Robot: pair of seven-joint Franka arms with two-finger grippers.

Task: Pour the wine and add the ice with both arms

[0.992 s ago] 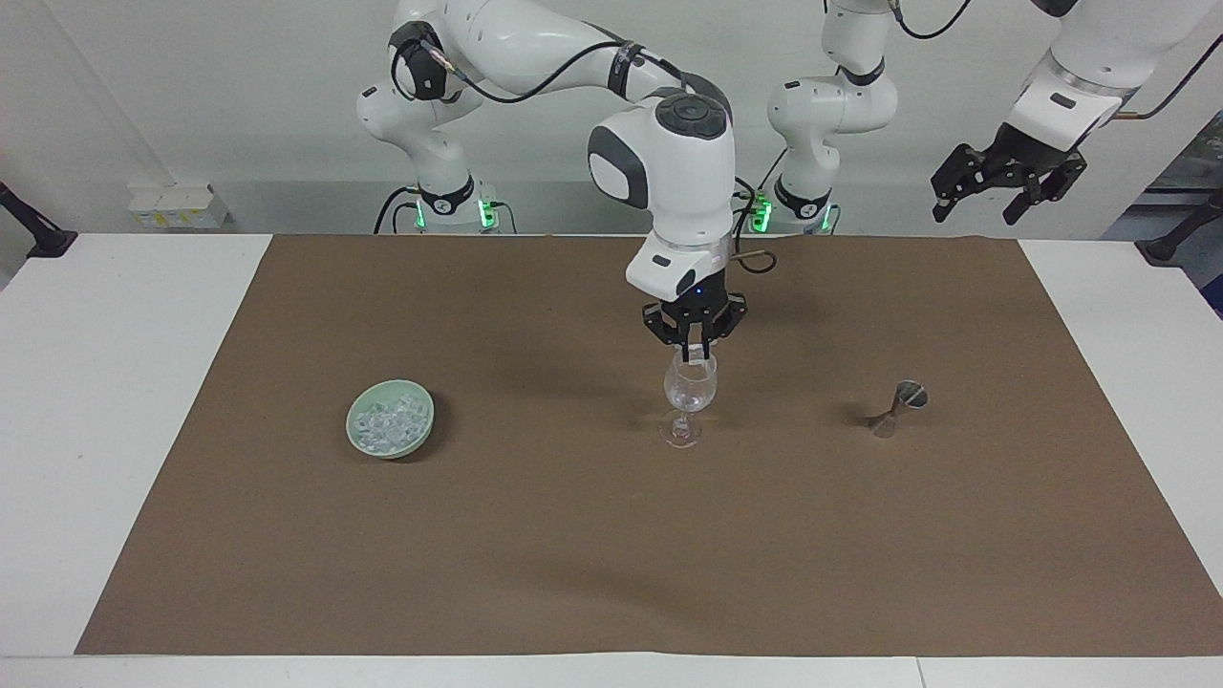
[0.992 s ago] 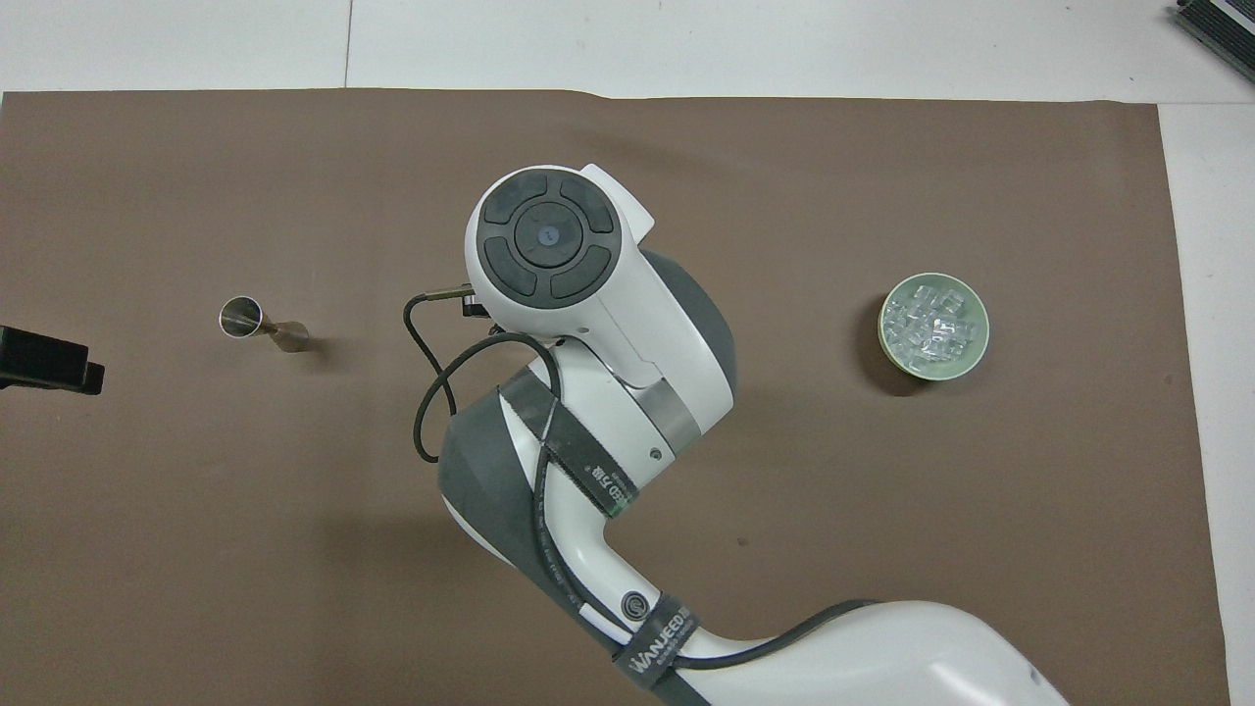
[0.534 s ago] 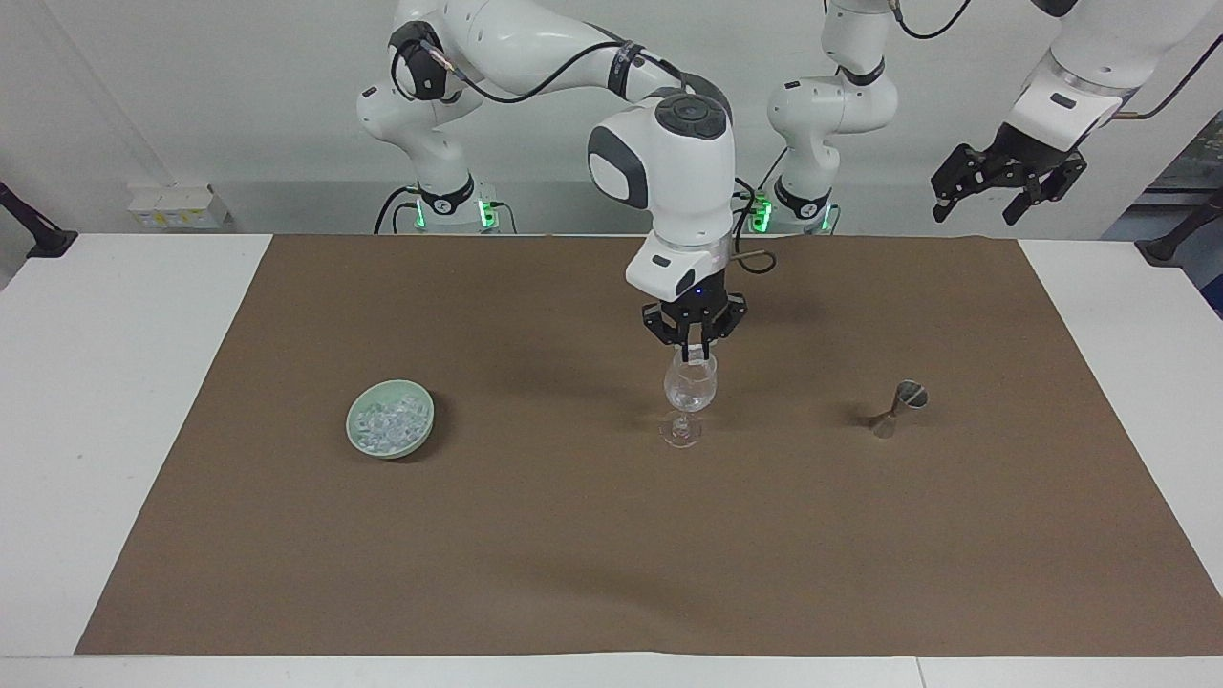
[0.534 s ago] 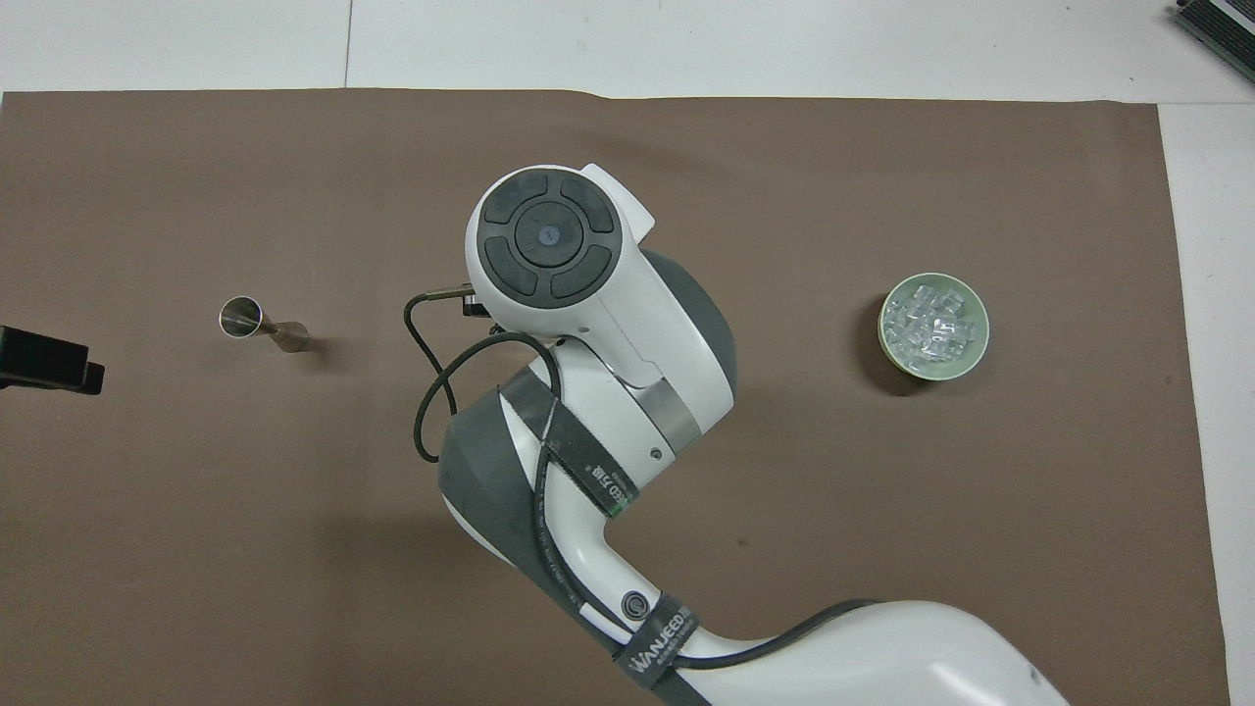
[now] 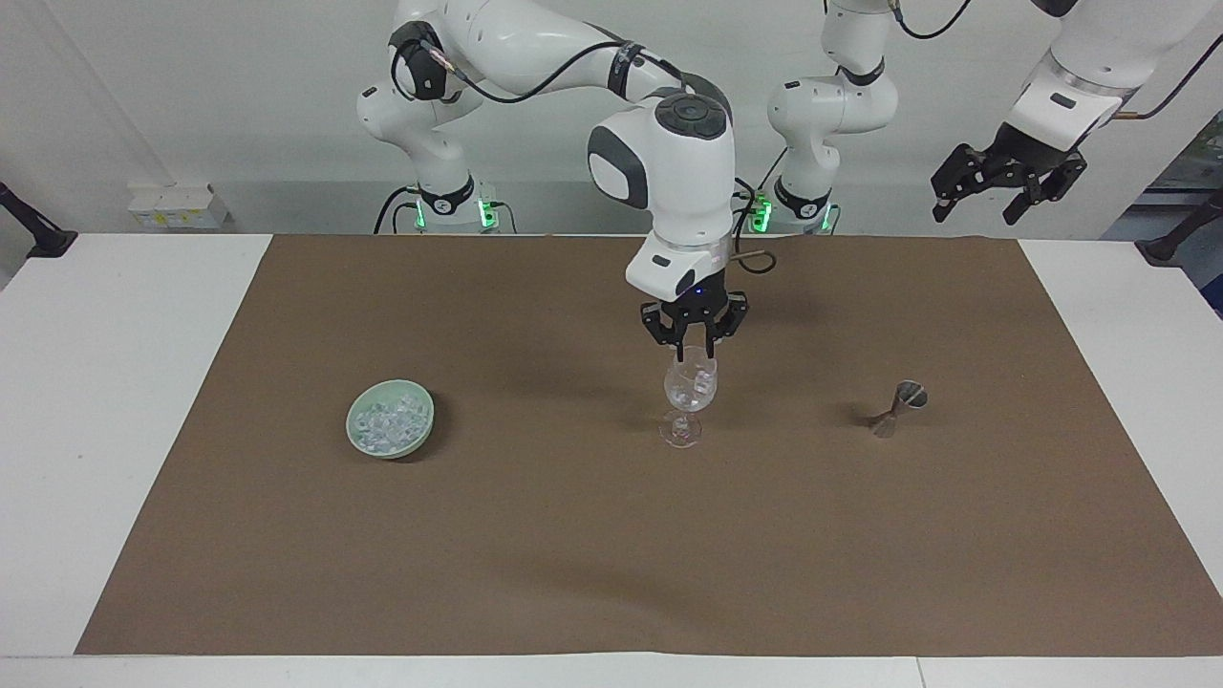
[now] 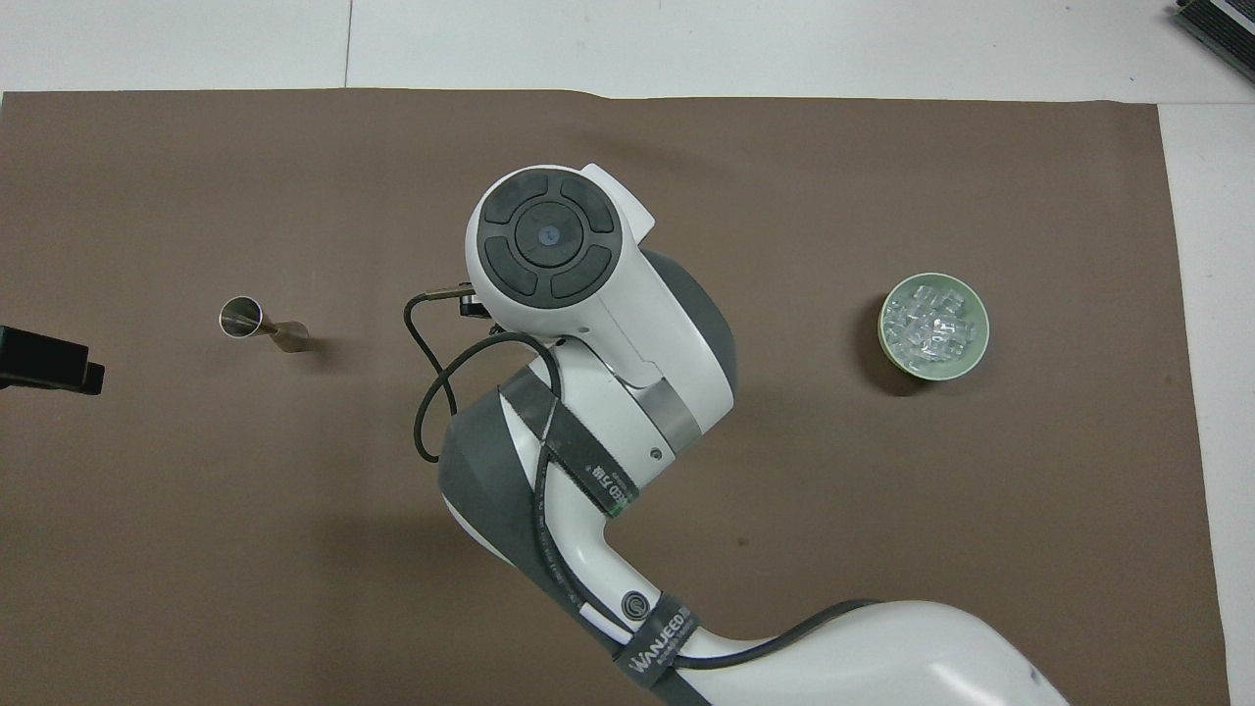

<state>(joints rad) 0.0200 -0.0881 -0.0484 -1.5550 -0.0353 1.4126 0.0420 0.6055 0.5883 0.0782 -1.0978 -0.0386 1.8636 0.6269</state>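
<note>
The right gripper (image 5: 695, 350), black and two-fingered on its white jointed arm, hangs pointing straight down over the mouth of the clear stemmed wine glass (image 5: 689, 394), its fingertips just above the rim. The fingertips stand a little apart and nothing is pinched between them. Directly under them, inside the bowl of the glass, lie a few translucent whitish cubes of ice (image 5: 701, 383); whether any liquid sits there too cannot be told. The glass stands upright on the brown paper mat (image 5: 611, 554). In the overhead view the arm's wrist hides both the gripper and the glass.

Well away from this gripper, toward the right arm's end of the table, sits a shallow pale green round bowl (image 5: 390, 419) (image 6: 932, 325), holding a glittery heap of the same small clear cubes that covers its bottom.

On the gripper's other flank, toward the left arm's end, a small silver hourglass-shaped metal jigger (image 5: 896, 409) (image 6: 259, 325) stands upright on the mat, open mouth showing; what it contains cannot be made out.

The left gripper (image 5: 1005, 187) waits raised high in the air over the left arm's end of the table, fingers spread wide and empty.
</note>
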